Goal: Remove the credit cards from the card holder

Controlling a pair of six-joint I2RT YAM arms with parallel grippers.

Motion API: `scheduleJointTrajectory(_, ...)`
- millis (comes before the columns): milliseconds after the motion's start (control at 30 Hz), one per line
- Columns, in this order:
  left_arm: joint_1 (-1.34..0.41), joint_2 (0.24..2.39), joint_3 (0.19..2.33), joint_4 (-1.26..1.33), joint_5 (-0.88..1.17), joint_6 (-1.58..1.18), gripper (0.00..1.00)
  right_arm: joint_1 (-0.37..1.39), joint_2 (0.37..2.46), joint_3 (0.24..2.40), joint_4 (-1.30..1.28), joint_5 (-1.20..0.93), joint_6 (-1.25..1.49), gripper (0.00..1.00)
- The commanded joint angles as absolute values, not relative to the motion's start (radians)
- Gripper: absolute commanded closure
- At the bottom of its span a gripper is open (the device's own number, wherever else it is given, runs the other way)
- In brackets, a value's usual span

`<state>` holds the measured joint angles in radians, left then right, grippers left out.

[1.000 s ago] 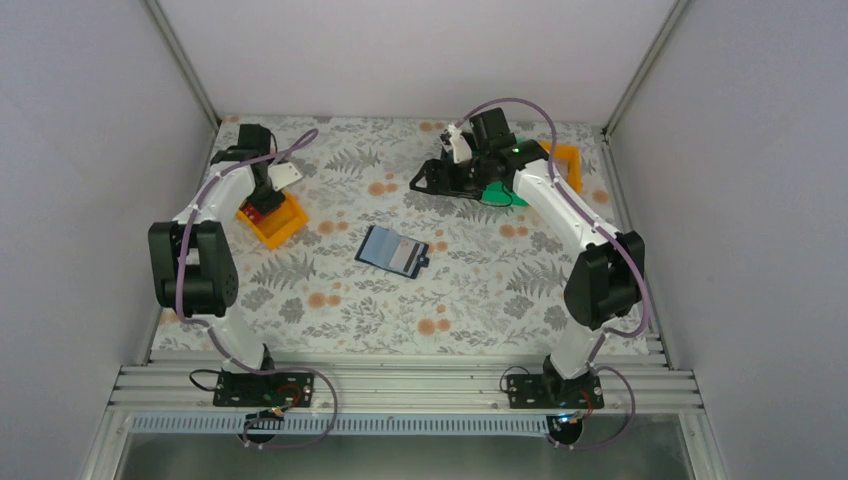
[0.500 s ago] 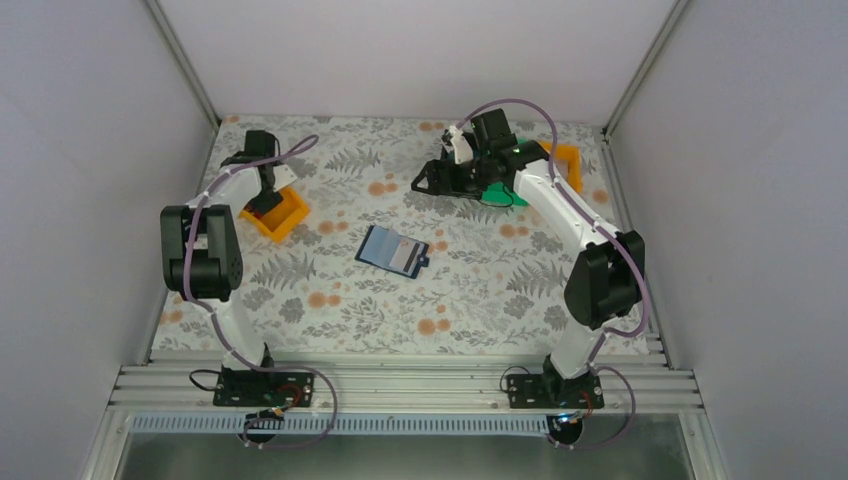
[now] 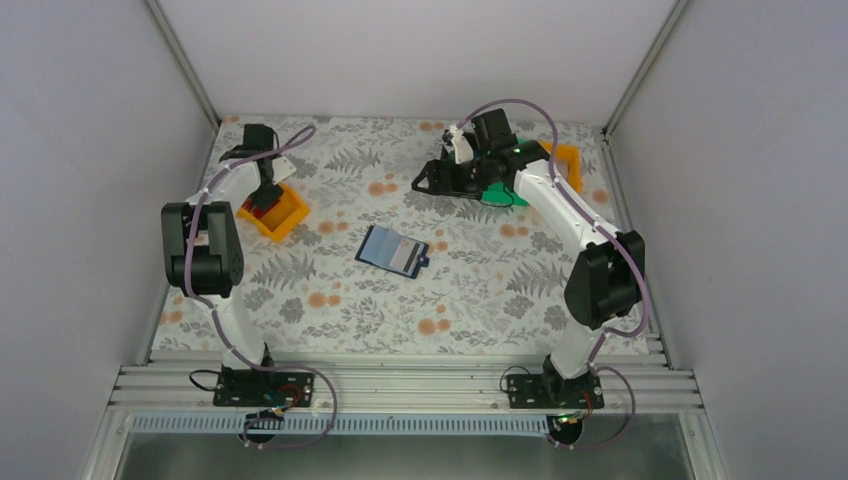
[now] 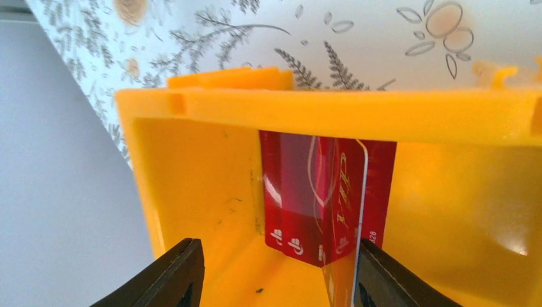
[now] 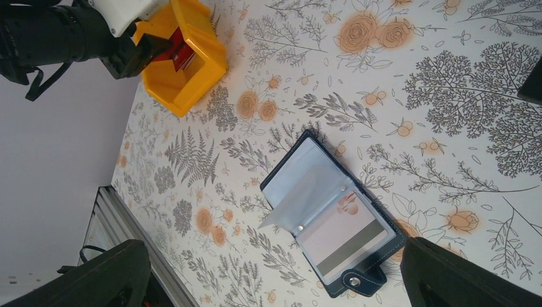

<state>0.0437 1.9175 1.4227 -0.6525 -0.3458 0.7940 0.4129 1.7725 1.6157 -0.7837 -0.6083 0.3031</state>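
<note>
Over the last second the left arm has drawn its elbow in and up, and the left tool [image 3: 262, 196] has gone from pinched shut to parted. The right arm and the card holder [image 3: 392, 250] have not shifted.

The card holder lies open on the flowered surface [image 3: 480, 290], its closure tab on the right-hand edge. A card with a grey stripe sits in a clear sleeve on that same side [image 5: 348, 240].

Left of the card holder and a little farther back, the left tool [image 4: 275, 281] reaches into the yellow bin [image 4: 192, 192]. Its jaws stand apart. Red credit cards [image 4: 300, 192] lean against the bin's far wall between the two fingers. One card stands on edge just inside the right finger [image 4: 383, 278], well clear of the left one; whether it touches the right finger I cannot tell.

The right tool [image 5: 287, 281] hangs beyond the card holder, to its right, jaws spread wide with nothing between them, pointed back toward the card holder.
</note>
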Motion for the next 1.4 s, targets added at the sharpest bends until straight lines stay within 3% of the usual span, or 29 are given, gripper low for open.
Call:
scheduleJointTrajectory(0,0.049,1.893,1.423,-0.634,-0.322,0.806,0.42,0.403,1.749,1.623,-0.789,-0.598,0.295,0.01)
scheduleJointTrajectory(367,0.060,1.963,1.436,-0.641,-0.233,0.797,0.41,0.402,1.717,1.594,-0.795,-0.599,0.290,0.01)
scheduleJointTrajectory(633,0.060,1.977,1.389,-0.564,-0.248,0.819,0.29,0.402,1.714,1.575,-0.779,-0.627,0.296,0.01)
scheduleJointTrajectory(867,0.062,1.990,1.400,-0.473,-0.357,0.817,0.27,0.402,1.708,1.570,-0.780,-0.635,0.294,0.01)
scheduleJointTrajectory(1000,0.066,2.011,1.403,-0.452,-0.390,0.830,0.15,0.401,1.704,1.563,-0.776,-0.635,0.294,0.01)
scheduleJointTrajectory(1133,0.076,2.036,1.415,-0.492,-0.334,0.803,0.08,0.401,1.703,1.563,-0.776,-0.635,0.291,0.01)
scheduleJointTrajectory(1367,0.100,1.988,1.529,-0.606,-0.184,0.703,0.05,0.401,1.684,1.549,-0.780,-0.610,0.289,0.01)
